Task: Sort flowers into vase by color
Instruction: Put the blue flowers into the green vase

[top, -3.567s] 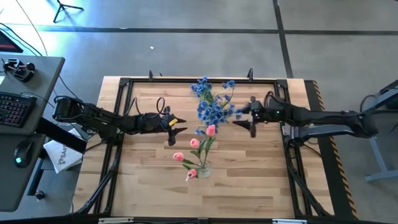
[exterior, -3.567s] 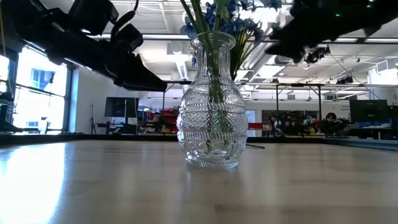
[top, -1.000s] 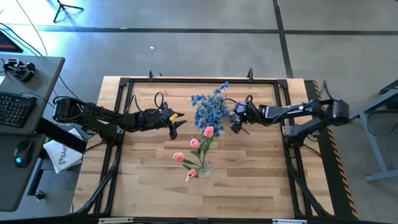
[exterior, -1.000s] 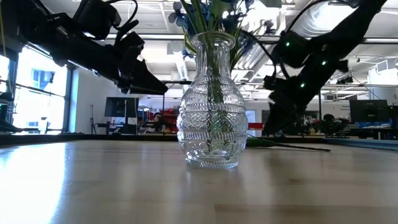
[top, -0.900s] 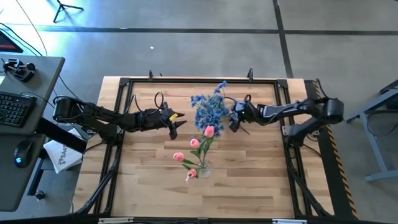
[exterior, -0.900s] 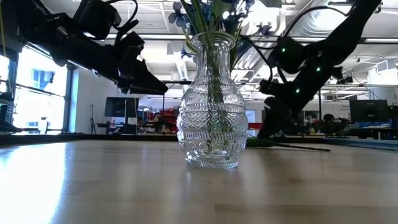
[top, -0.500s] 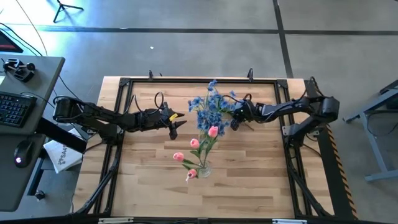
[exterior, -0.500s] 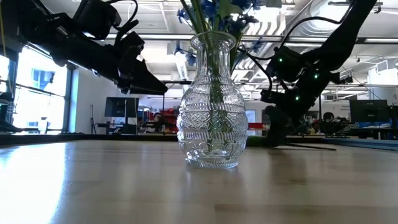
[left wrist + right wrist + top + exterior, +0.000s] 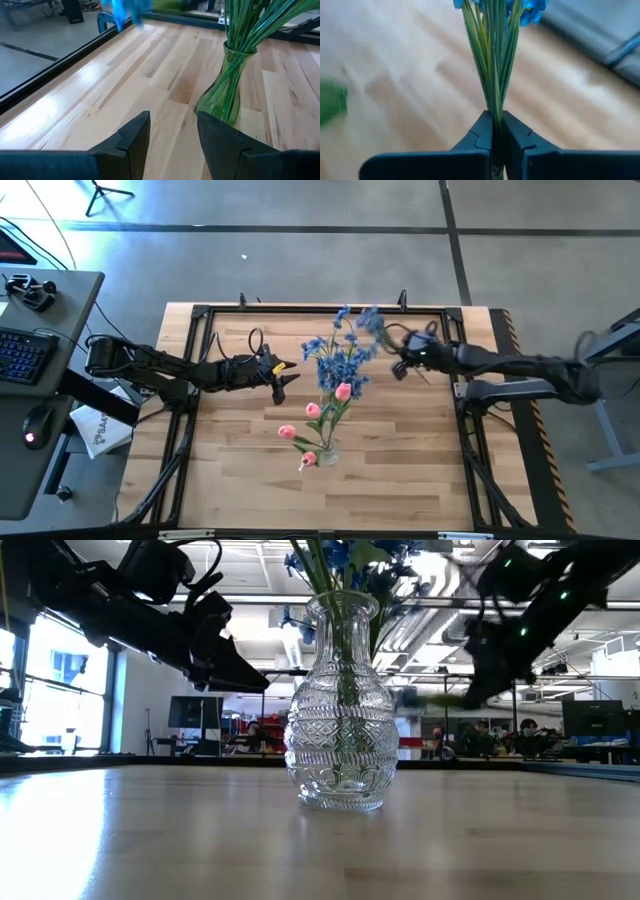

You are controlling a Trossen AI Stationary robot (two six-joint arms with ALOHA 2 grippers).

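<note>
- Glass vase (image 9: pixel 327 451) sits at about 6 o'clock of the tabletop (image 9: pixel 240 480) centre, holding pink tulips (image 9: pixel 341 391), blue sprays (image 9: pixel 335 360) in a green vase behind; same spot as before.
- Low view: vase (image 9: pixel 340 705) upright, green stems inside.
- Left claw (image 9: pixel 281 377) hangs at 9 o'clock of the bouquet, off the tabletop, fingers spread and empty; unchanged across frames. Left wrist view shows the gap between its fingers (image 9: pixel 131 137), green vase (image 9: pixel 228 85) ahead.
- Right claw (image 9: pixel 397 364) at 2 o'clock of the vase, clenched on a blue spray (image 9: pixel 368 319). Right wrist view: fingers (image 9: pixel 485 134) pinch the stem bundle (image 9: pixel 493 65).
- Change: half a second ago the right claw was down at the tabletop; now it is lifted, arm stretched flatter, spray blurred.
</note>
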